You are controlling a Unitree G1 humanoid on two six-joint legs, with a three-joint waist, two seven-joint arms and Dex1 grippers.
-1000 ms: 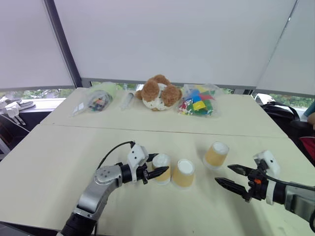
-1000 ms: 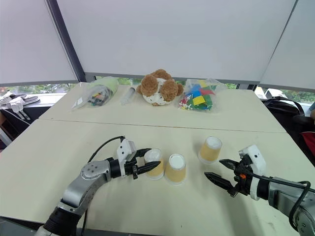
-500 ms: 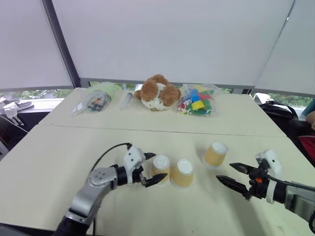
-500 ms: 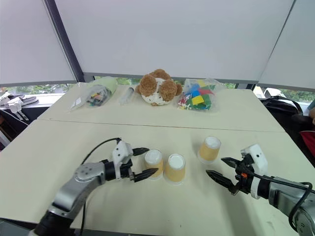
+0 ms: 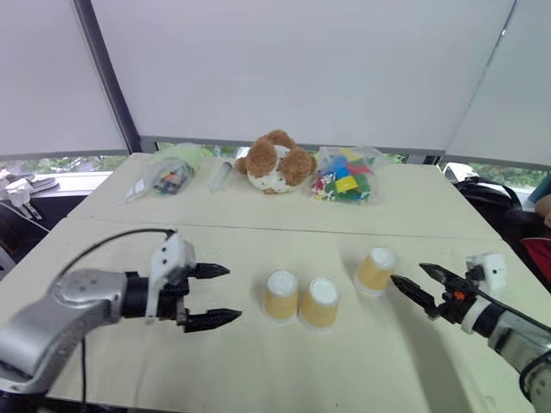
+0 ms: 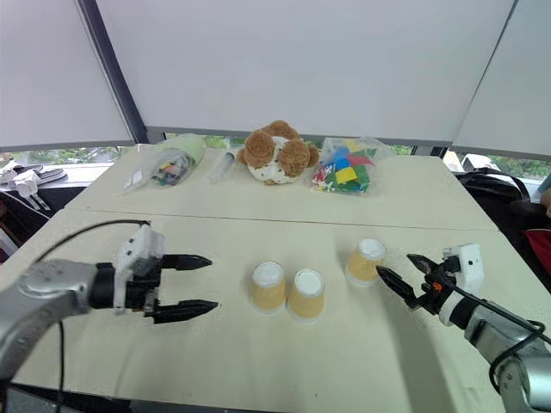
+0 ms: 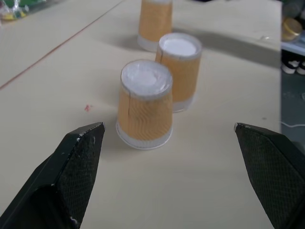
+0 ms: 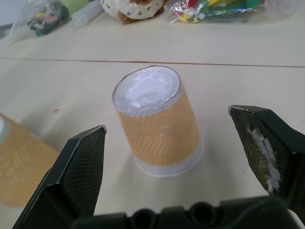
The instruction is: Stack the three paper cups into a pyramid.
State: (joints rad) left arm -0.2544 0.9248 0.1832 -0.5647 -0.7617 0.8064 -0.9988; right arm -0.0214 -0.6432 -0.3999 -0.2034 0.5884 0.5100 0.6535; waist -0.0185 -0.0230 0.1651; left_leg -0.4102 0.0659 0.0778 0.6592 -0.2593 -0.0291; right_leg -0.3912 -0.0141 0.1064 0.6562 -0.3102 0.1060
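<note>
The left claw (image 5: 202,296) has let go of the leftmost cup (image 5: 281,295) and drawn back to the left, and now hangs well apart from it with its fingers spread wide and empty. That cup stands upside down on the table (image 5: 103,249), just beside the middle cup (image 5: 319,302), so the two form the base row near the centre. The third cup (image 5: 375,270) stands upside down a little to the right and farther back, apart from the pair. The right claw (image 5: 417,286) has moved in toward it, its fingers spread to either side of the cup's near face but not yet touching. The base looks finished; what remains is likely gripping the third cup and setting it on top of the two.
</note>
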